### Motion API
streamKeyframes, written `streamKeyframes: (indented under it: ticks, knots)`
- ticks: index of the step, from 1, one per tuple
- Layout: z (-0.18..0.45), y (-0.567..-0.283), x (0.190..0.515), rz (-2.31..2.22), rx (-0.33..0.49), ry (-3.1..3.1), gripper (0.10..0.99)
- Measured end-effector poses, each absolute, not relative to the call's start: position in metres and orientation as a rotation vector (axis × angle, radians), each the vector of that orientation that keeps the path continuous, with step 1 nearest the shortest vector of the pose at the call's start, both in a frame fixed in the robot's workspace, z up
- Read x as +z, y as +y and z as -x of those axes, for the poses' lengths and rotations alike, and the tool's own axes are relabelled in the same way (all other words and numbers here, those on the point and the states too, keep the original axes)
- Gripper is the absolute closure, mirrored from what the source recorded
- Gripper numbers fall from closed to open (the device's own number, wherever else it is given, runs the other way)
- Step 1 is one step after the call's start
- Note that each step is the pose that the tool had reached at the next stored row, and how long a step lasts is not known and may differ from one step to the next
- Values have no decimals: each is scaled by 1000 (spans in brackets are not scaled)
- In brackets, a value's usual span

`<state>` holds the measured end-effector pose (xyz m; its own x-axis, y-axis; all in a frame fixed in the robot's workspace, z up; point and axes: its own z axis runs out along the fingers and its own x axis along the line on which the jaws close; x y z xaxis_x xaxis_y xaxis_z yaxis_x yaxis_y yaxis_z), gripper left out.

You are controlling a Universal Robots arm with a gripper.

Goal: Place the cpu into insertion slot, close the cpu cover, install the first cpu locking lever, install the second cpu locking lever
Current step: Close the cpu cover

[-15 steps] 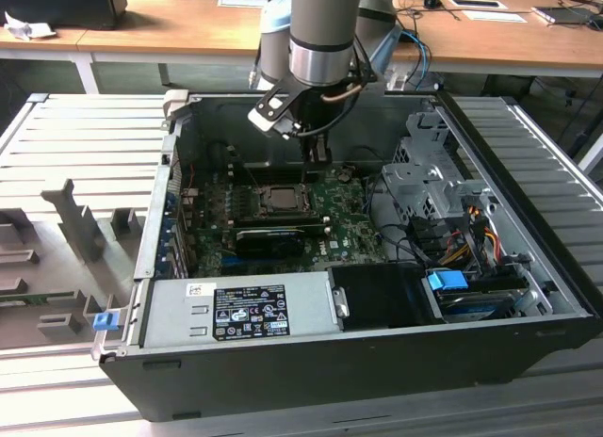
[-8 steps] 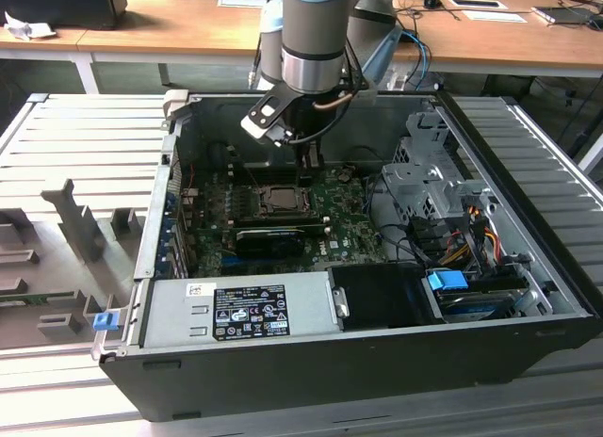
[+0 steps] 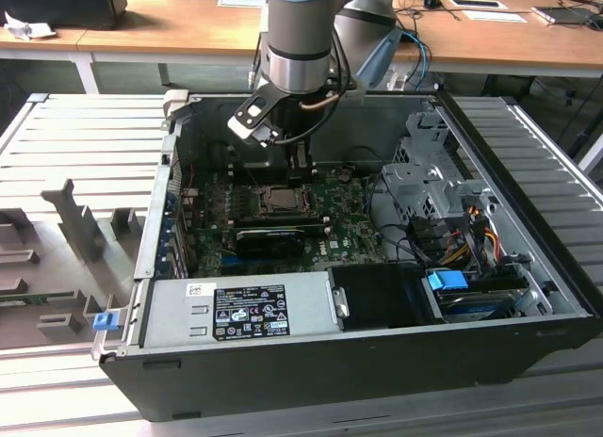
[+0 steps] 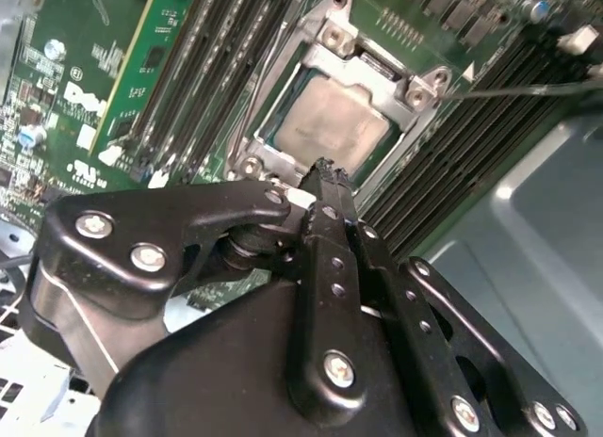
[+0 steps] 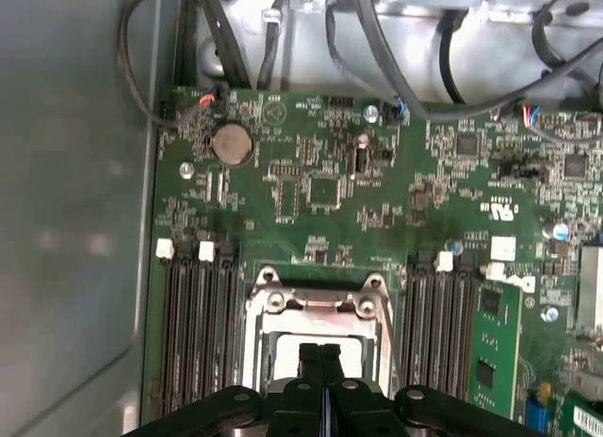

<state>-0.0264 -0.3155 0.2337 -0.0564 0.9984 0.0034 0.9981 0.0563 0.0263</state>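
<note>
- Second wrist view: the cpu (image 4: pixel 330 126) sits flat in the insertion slot (image 4: pixel 252 162), cpu cover (image 4: pixel 416 90) lying round it;
- gripper (image 4: pixel 325 173) jaws clenched on nothing, tip hovering by the cover's edge;
- risk, I reckon: coming down off-line could gouge the memory slots (image 4: pixel 198 70) alongside

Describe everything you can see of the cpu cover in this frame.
The cpu cover is a thin grey metal frame with a dull shine, tabbed corners and a large square window. It appears to lie flat, closed down around the cpu, whose pale top shows through the window. Rows of memory slots on the green board flank it on two sides. The shut tool hangs close above it. Whether they touch cannot be judged.
</note>
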Motion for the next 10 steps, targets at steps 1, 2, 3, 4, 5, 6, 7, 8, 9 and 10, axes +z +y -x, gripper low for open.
streamKeyframes:
  ticks: [1,2,3,4,5,6,7,8,9,10]
  knots:
    - [28,-316,234,-2147,34,2272,980]
    - [30,-316,234,-2147,33,2272,980]
    - [31,-316,234,-2147,34,2272,980]
    - [32,-316,234,-2147,33,2272,980]
    - [33,-315,234,-2147,33,2272,980]
    - [34,-315,234,-2147,33,2272,980]
    - [35,-315,234,-2147,34,2272,980]
    - [36,-316,234,-2147,33,2272,980]
    - [36,-316,234,-2147,33,2272,980]
    - [37,-316,234,-2147,33,2272,980]
